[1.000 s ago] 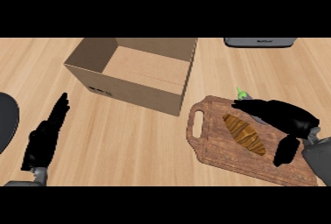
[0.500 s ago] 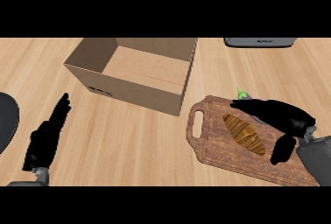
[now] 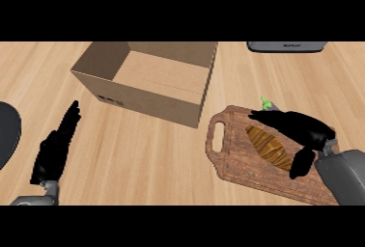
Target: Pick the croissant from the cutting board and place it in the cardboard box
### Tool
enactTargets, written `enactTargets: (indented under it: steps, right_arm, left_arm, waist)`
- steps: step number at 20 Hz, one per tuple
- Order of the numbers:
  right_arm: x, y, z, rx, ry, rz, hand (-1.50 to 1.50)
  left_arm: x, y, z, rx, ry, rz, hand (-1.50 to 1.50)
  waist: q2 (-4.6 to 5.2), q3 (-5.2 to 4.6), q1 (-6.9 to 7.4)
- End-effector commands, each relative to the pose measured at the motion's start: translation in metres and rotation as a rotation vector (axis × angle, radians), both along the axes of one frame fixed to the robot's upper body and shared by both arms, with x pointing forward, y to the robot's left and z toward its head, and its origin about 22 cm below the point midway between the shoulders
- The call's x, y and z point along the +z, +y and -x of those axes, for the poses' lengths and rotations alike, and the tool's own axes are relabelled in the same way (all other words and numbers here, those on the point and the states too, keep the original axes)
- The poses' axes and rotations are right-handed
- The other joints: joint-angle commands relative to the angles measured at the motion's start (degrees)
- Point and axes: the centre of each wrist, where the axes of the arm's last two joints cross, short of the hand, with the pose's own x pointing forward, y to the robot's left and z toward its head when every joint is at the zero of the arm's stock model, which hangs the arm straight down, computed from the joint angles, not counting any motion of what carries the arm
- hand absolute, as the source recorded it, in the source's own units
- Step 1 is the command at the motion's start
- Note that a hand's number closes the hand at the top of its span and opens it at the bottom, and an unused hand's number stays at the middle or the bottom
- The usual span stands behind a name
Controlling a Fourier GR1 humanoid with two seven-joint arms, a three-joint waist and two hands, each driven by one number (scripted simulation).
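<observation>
Noting right hand (image 3: pixel 303 129) spread over croissant (image 3: pixel 265 144), unclamped | left hand (image 3: pixel 55 147) flat, 8 o'clock | we judge croissant light, crushable; take mid-body | box (image 3: pixel 146 101) 11 o'clock

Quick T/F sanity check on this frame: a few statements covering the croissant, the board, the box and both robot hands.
1. The croissant lies on the cutting board. True.
2. The cardboard box is closed. False: its top is open and its inside floor shows.
3. The left robot hand holds the croissant. False: it is open at the view's lower left, far from the board, and holds nothing.
4. The right robot hand is over the cutting board, right by the croissant. True.
5. The cardboard box stands on the cutting board. False: it stands on the counter, up and to the left of the board.
</observation>
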Motion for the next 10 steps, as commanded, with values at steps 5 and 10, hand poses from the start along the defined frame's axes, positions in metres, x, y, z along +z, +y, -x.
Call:
enactTargets:
  steps: [5, 10]
  right_arm:
    - [-0.023, 0.001, -0.002, -0.005, 0.006, 0.013, -1.5]
    - [-0.019, 0.019, -0.002, 0.024, -0.006, 0.033, -1.5]
  left_arm:
    - [0.001, -0.001, -0.003, -0.006, 0.016, 0.021, 0.0]
    - [-0.007, -0.001, 0.02, 0.007, -0.008, -0.004, 0.0]
  waist:
    - [0.02, 0.0, 0.02]
    - [-0.04, 0.0, 0.11]
